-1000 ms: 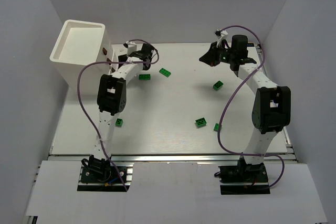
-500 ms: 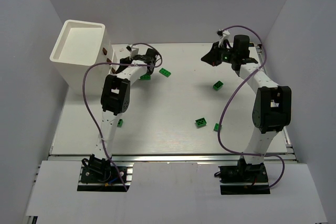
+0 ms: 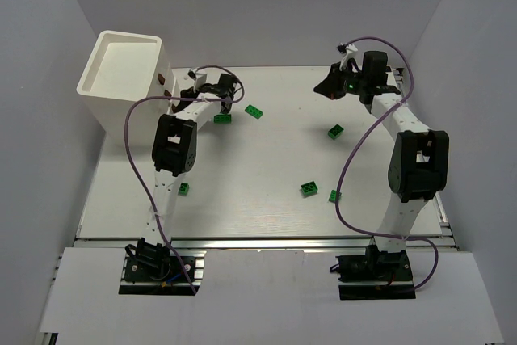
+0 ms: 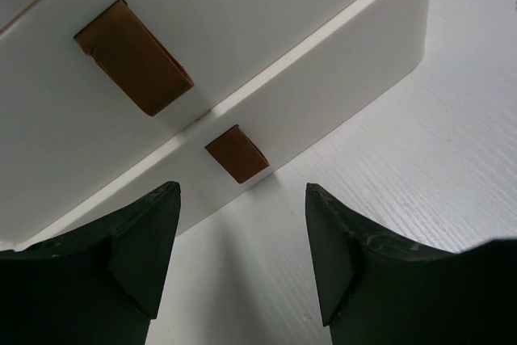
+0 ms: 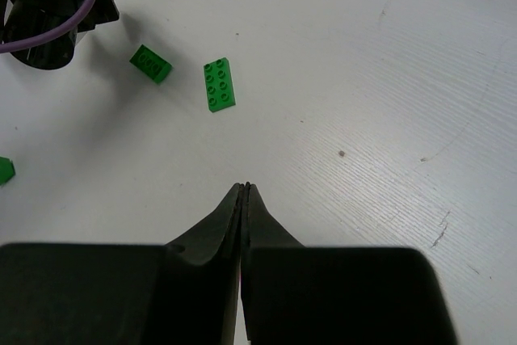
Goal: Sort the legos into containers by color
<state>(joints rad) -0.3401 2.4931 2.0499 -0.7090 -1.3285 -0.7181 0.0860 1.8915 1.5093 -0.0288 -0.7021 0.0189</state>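
Observation:
The containers are the drawers of a white chest, each with a brown handle (image 4: 236, 153). My left gripper (image 3: 194, 89) is open right in front of their walls. Between its fingers (image 4: 145, 240) lies only bare table. Several green legos lie on the table: two near the left arm (image 3: 255, 111) (image 3: 223, 118), one mid-right (image 3: 335, 131), two toward the front (image 3: 308, 188) (image 3: 334, 195), and one by the left arm's lower link (image 3: 183, 189). My right gripper (image 3: 327, 86) hovers at the back right, shut and empty (image 5: 245, 186).
The right wrist view shows two green bricks (image 5: 220, 85) (image 5: 150, 64) ahead of the shut fingers and the left arm's wrist with its purple cable (image 5: 48, 14). White walls close in the table on the left, back and right.
The left wrist swung a little right, then came back toward the containers, its jaws still apart. The right gripper drifted slightly right and away. No lego has moved.

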